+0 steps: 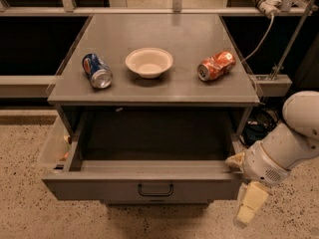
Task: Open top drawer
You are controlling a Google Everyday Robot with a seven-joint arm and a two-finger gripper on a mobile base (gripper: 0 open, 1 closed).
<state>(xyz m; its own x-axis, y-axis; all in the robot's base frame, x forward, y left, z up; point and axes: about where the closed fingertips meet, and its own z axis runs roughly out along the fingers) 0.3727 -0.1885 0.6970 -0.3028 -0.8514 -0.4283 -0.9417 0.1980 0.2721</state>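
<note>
On my feed: top drawer (pixel 99 188) grey with black bar handle (pixel 156 189), gripper (pixel 249 195) cream on white arm (pixel 294 143) — at the drawer's front corner, blue can (pixel 97 70), orange can (pixel 216 65), off-white bowl (pixel 149 62), speckled beige floor (pixel 20 208).

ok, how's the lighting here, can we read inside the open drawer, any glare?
Camera view: the top drawer interior sits in deep shadow, its floor barely readable; the cabinet top is evenly lit, with soft shadow under the bowl; small highlights on the blue can and orange can; the gripper, at the drawer's right front corner, is brightly lit.
</note>
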